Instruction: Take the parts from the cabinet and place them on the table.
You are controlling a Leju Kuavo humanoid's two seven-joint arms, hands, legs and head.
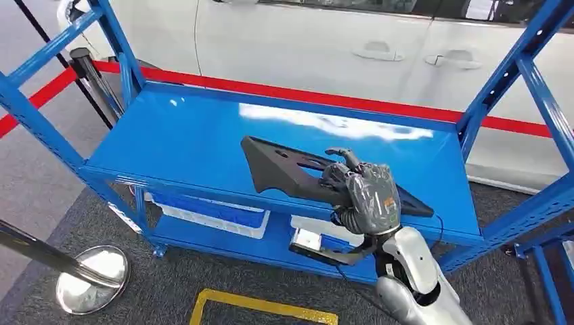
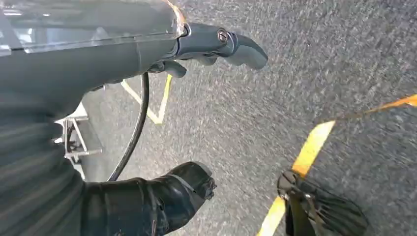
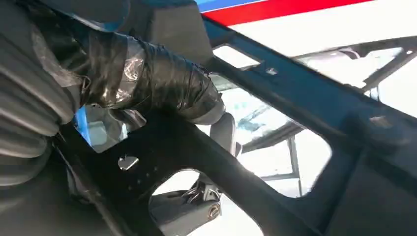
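Head view: the right robot hand (image 1: 362, 193) is reaching over the front edge of the blue shelf (image 1: 196, 139) of the cabinet and is gripping a long black plastic part (image 1: 298, 172). Its fingers are curling over the top face of the part at about mid-length, and its palm is covering the near edge. The part is lying flat on the shelf, running slantwise: its wide end is extending away to the left of the robot hand, while its narrow end is pointing to the right and stopping just short of the shelf's front edge. Below the robot hand, on the lower shelf, a blue-and-white tray (image 1: 210, 213) is sitting to the left. Beyond the cabinet a red barrier tape (image 1: 379, 103) is stretching in front of a white car (image 1: 325, 47). A chrome stanchion base (image 1: 91, 277) is standing on the grey carpet, well to the left of the robot hand.

Right wrist view: the tape-wrapped fingers (image 3: 147, 73) are pressing down on the black part (image 3: 196, 152), whose cut-out openings are showing beside them.

Left wrist view: the left robot hand (image 2: 216, 44) is hanging over the carpet with yellow floor markings (image 2: 310, 152), holding nothing, with its thumb and fingers apart.
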